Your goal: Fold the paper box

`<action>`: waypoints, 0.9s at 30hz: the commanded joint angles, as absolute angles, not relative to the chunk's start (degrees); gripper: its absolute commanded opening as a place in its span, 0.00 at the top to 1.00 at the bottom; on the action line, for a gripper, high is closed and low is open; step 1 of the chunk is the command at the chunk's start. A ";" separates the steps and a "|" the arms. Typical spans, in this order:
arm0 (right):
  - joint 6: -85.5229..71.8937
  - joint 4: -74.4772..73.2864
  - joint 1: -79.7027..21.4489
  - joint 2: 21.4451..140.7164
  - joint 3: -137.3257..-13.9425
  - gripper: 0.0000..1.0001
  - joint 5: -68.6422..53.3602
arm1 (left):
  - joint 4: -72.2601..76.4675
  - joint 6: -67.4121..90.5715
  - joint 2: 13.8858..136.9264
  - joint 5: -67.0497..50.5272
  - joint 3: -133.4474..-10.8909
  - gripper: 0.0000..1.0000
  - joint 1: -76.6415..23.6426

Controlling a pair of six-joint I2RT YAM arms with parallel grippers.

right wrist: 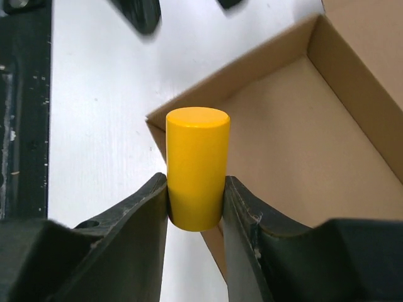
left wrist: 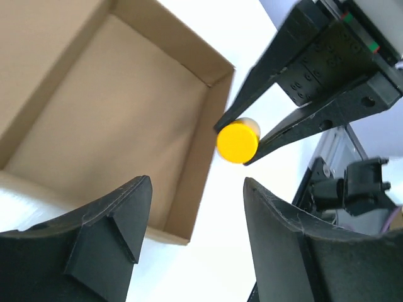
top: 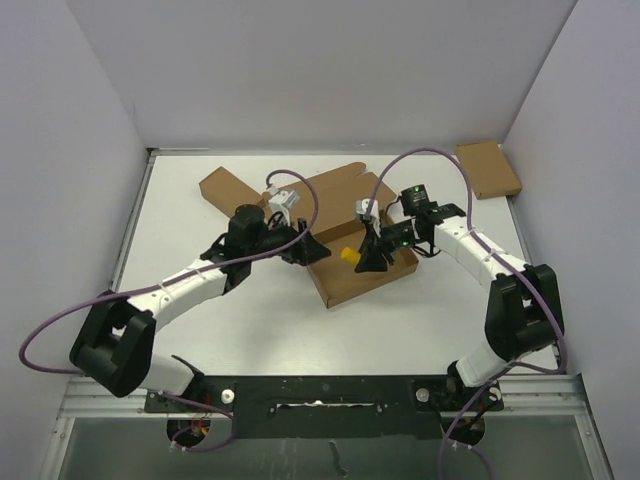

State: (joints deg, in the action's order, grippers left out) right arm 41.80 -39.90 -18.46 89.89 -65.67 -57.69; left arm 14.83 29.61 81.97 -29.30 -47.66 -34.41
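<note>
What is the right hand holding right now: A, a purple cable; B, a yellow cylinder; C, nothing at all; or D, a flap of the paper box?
B: in the right wrist view the right hand is clamped on the yellow cylinder, one finger on each side, with a corner of the paper box behind it.

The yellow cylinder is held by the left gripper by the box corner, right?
No: the right gripper holds the cylinder, as the right wrist view shows. It is by the box corner; the left gripper is open and empty.
</note>
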 commanded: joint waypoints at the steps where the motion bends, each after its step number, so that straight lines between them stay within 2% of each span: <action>1: 36.76 -36.65 -18.37 91.09 -67.61 0.96 -47.22 | 19.47 34.16 75.07 -26.19 -44.56 0.40 -29.84; 7: 31.86 -33.87 -18.84 96.31 -68.77 0.94 -30.13 | 18.18 35.19 71.41 -21.72 -39.55 0.31 -26.22; 11: 29.38 -32.43 -19.56 99.35 -69.62 0.92 -23.40 | 16.80 37.08 70.32 -16.85 -37.62 0.27 -25.00; 18: 28.01 -32.25 -20.37 103.01 -70.93 0.76 -20.67 | 10.57 42.79 71.85 -12.20 -37.68 0.27 -22.13; 20: 27.66 -32.22 -20.44 103.35 -71.23 0.69 -20.39 | 9.80 44.02 72.22 -11.79 -37.56 0.27 -21.41; 23: 27.30 -32.08 -20.39 103.15 -71.28 0.52 -20.70 | 9.49 45.81 72.49 -11.59 -36.75 0.27 -20.26; 25: 27.04 -32.31 -20.31 102.73 -71.39 0.38 -22.02 | 10.18 46.94 72.78 -12.06 -35.93 0.28 -19.26; 27: 26.69 -32.51 -20.15 102.07 -71.45 0.32 -23.17 | 12.00 48.24 73.26 -13.50 -34.84 0.29 -18.02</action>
